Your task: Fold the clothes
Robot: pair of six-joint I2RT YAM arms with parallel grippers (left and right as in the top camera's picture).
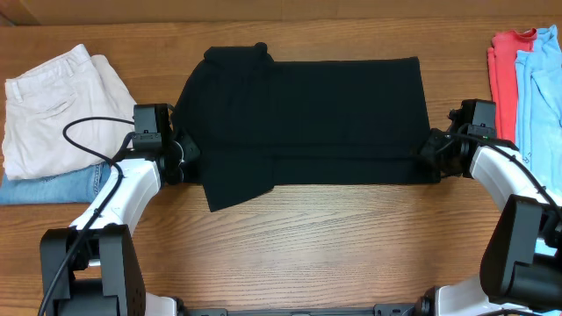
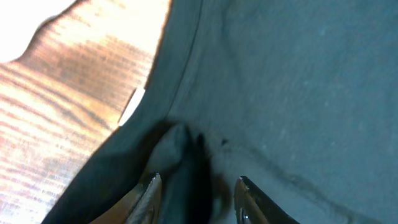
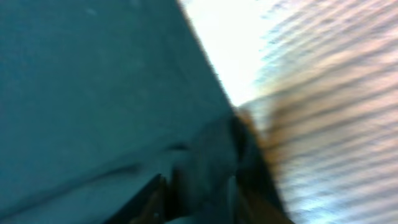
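Your wooden table (image 1: 351, 228) carries the black shirt (image 1: 307, 118), spread flat across its middle. Left of the shirt, cream trousers (image 1: 53, 105) lie on blue jeans (image 1: 53, 186); right of it lie a red garment (image 1: 502, 70) and a light blue one (image 1: 540, 88). Both arms reach in low. Your left gripper (image 2: 198, 186) pinches bunched fabric at the shirt's left edge, and your right gripper (image 3: 199, 186) is opening around fabric at its right edge.

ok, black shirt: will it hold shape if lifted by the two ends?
Probably floppy: the black shirt bunches into a soft ridge between the left fingers. Likely sags mid-span; it lies flat and layered. Looks thin, likely light.
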